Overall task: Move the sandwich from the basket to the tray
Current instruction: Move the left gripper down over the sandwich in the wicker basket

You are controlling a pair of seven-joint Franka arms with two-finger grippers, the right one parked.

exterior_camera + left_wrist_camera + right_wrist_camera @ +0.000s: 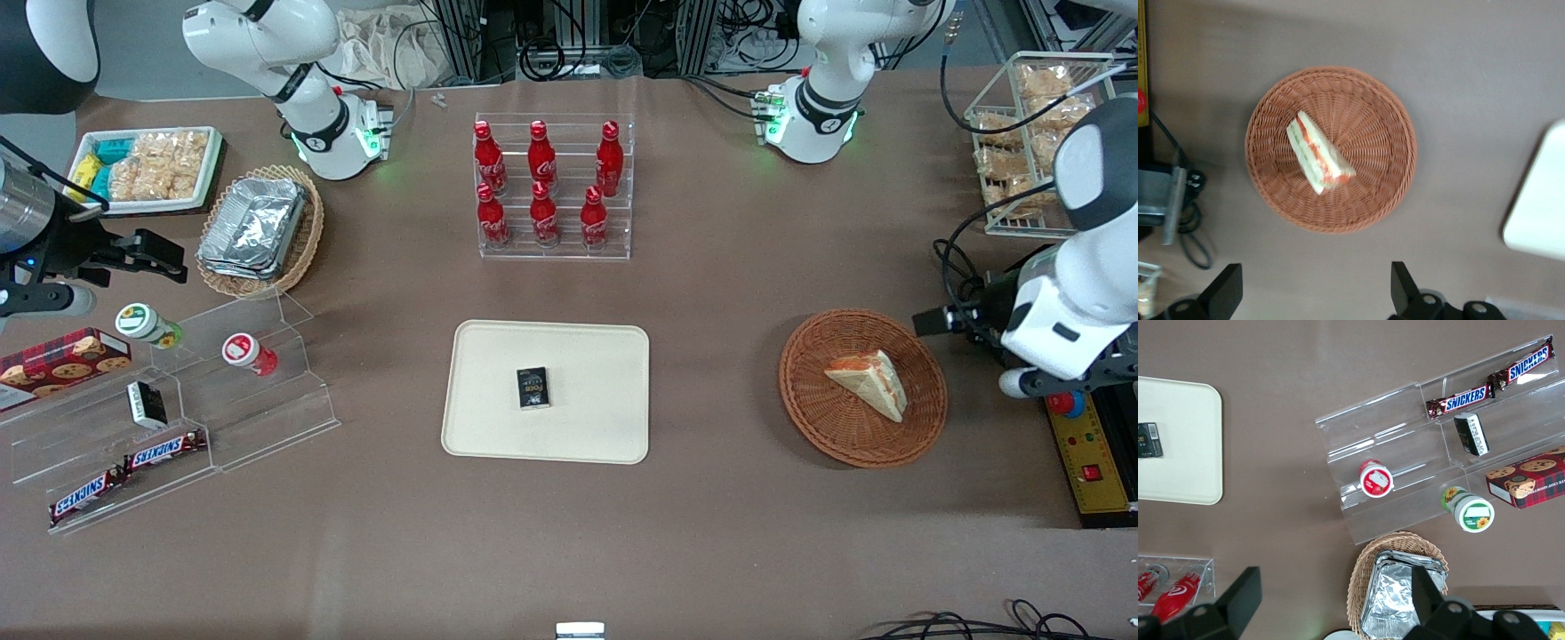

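Sandwich (869,380) in basket (822,409); tray (498,427) w/ black box (532,388); gripper (1315,293) above the table beside the basket, fingers wide (nothing held).

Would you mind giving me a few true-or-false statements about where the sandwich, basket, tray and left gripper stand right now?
1. The sandwich lies in the basket. True.
2. The tray holds nothing. False: a small black box lies on it.
3. The gripper is shut on the sandwich. False: it is open, hanging above the table beside the basket, touching nothing.
4. The basket lies toward the working arm's end of the table from the tray. True.
5. The red bottles stand on the tray. False: they stand in a clear rack farther from the front camera.
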